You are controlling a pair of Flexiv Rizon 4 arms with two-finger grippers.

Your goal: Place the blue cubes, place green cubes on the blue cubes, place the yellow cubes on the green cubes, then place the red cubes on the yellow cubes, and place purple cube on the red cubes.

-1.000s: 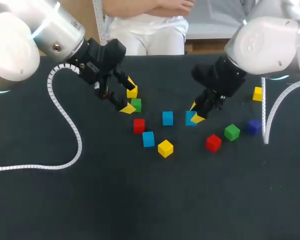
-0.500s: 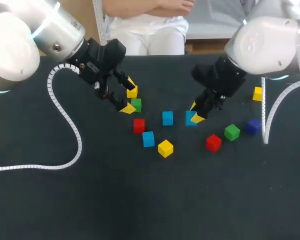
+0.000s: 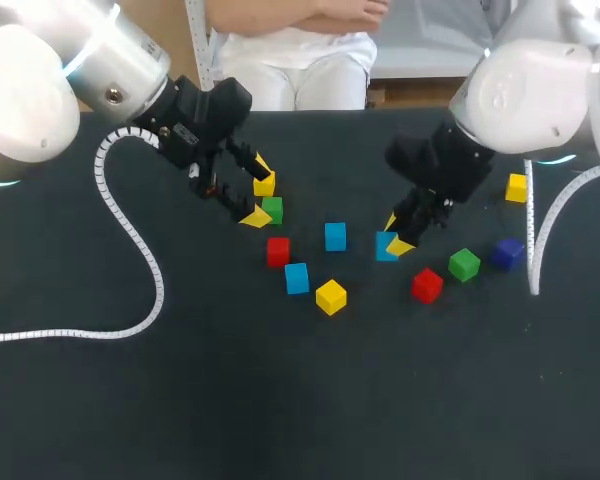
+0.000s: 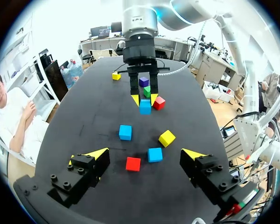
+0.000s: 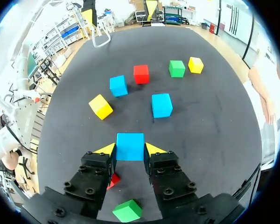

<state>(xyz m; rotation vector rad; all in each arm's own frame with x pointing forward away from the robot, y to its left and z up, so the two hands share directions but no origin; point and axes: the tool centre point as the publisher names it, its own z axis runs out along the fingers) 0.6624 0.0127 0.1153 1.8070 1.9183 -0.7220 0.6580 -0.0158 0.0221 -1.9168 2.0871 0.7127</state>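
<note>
My right gripper (image 3: 393,235) is shut on a blue cube (image 3: 384,246), low over the table's middle right; in the right wrist view this cube (image 5: 130,146) fills the gap between the yellow tips. Two more blue cubes (image 3: 335,236) (image 3: 297,278) lie to its left, with a red cube (image 3: 278,251) and a yellow cube (image 3: 331,297). My left gripper (image 3: 257,192) hangs open at the back left, a yellow cube (image 3: 265,185) and a green cube (image 3: 272,210) beside its tips. In the left wrist view nothing sits between its fingers (image 4: 95,155).
To the right of the held cube lie a red cube (image 3: 427,285), a green cube (image 3: 465,264) and a purple cube (image 3: 506,253). Another yellow cube (image 3: 516,187) sits at the far right. A white coiled cable (image 3: 140,250) trails across the table's left part.
My right gripper has shifted slightly toward the table's front with the blue cube in it. The left arm has kept still.
</note>
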